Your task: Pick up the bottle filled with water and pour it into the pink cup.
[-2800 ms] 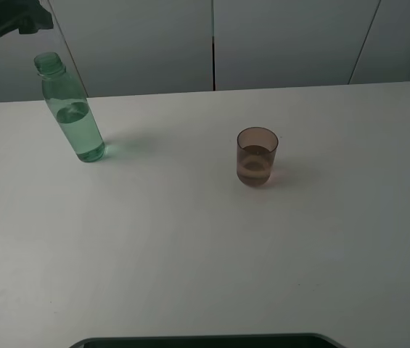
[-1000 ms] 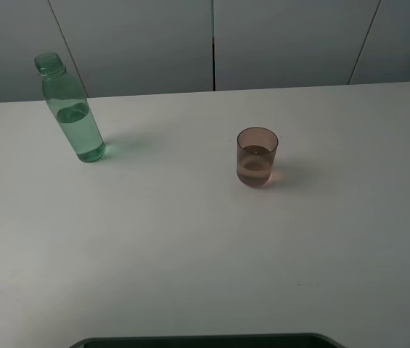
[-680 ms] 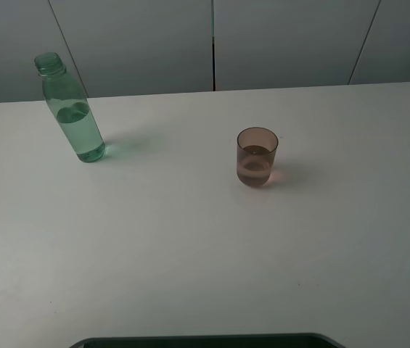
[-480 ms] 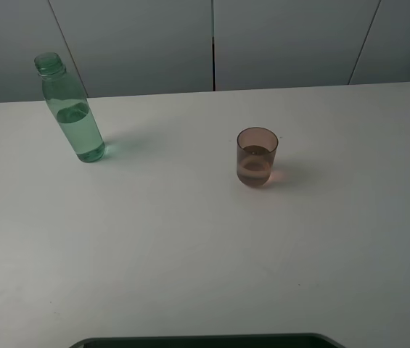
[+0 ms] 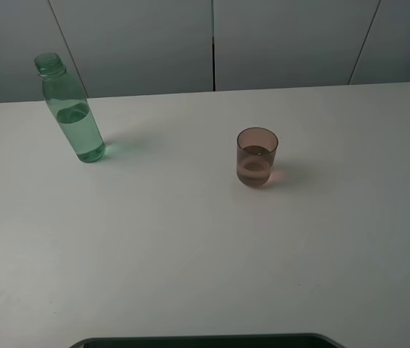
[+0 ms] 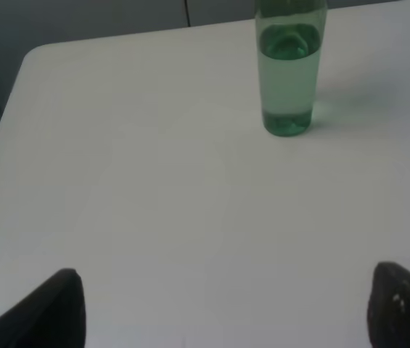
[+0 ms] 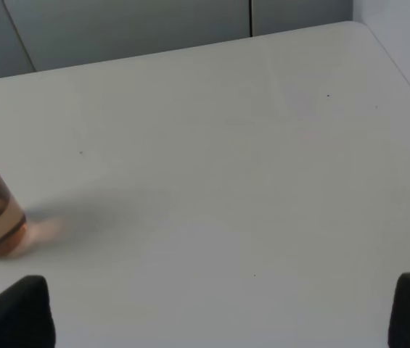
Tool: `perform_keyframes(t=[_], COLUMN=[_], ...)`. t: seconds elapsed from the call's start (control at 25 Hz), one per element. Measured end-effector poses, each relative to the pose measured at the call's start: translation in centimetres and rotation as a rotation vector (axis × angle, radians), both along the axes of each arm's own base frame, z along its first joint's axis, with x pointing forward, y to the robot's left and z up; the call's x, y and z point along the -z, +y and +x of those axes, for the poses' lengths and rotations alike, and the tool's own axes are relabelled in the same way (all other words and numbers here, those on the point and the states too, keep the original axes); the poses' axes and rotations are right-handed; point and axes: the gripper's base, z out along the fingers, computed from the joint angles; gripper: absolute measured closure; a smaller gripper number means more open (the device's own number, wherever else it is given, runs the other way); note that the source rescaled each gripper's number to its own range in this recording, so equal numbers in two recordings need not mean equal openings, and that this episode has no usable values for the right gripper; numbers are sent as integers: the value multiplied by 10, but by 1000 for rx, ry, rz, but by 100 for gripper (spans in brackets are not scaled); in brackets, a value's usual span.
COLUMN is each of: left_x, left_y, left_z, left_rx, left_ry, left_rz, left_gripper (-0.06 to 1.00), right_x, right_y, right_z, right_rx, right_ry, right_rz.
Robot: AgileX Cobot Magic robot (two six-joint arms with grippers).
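The bottle (image 5: 69,110) stands upright near the far left corner of the white bench (image 5: 190,239), partly filled with water, uncapped. The pink cup (image 5: 256,156) stands upright near the bench's middle, well apart from the bottle, with liquid in its lower part. The left pincer (image 6: 223,308) hangs above bare bench short of the bottle, its two dark fingertips (image 6: 52,308) spread wide, holding nothing. The right pincer (image 7: 223,312) sits over the bench beside the cup, fingertips likewise far apart and empty.
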Motion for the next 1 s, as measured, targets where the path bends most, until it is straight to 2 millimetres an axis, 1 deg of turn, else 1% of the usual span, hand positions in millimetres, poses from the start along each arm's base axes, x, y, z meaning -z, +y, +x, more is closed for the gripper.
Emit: perform_keyframes(t=[0.36,0.6,1.0], left_x=[1,1,1], left_y=[1,-3,-3], left_z=[1,0,0], left_rx=[20,88,92], left_ry=[3,1,1], left_rz=[1,20,21], left_gripper=[-5,-5,-6], right_x=[0,0,0], right_y=[0,0,0], right_z=[0,0,0], right_rx=[0,0,0], right_ry=[0,0,0], right_rz=[0,0,0])
